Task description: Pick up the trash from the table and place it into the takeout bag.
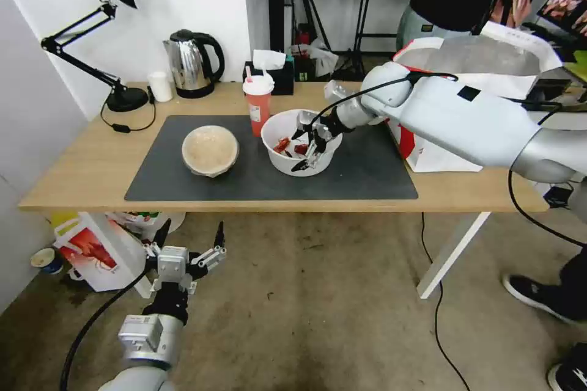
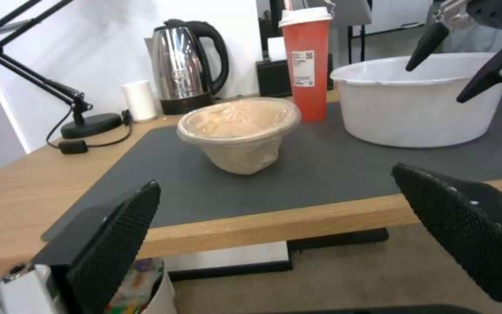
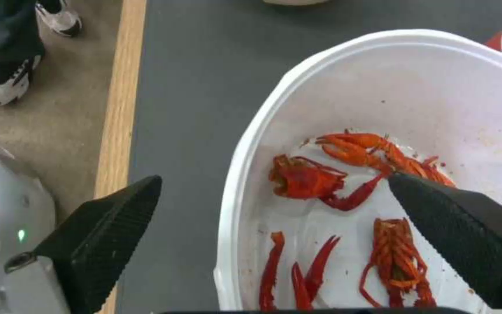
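Jaws of the left gripper [image 1: 189, 238] stand spread apart and hold nothing; that arm waits low, in front of the near edge of the bench [image 1: 73, 183], over the floor. Jaws of the right gripper [image 1: 307, 145] are also released, straddling the near-right rim of the white plastic bowl [image 1: 287, 162]: from the right wrist view, one finger [image 3: 97, 242] hangs outside the wall above the dark grey mat [image 1: 367, 177], the other [image 3: 466, 235] inside over the crayfish scraps [image 3: 344, 174]. Cannot tell whether either finger touches the rim.

Near to far on the bench:
- beige bowl [image 1: 210, 149], mid-left on the mat, upright, well apart from the white bowl.
- white bowl, mid-mat, scraps lying in its bottom.
- red paper cup [image 1: 258, 104] with lid and straw, just behind the white bowl on its left, at the mat's far edge.
- takeout bag [image 1: 446, 156], at the right end of the bench, mouth open, foil lining visible.

Progress, judged: nothing bagged. All three trash items sit on the bench. Current step looks like lining up a rim grip on the white bowl; grip, lift and transfer right into the bag remain, then cup and beige bowl.
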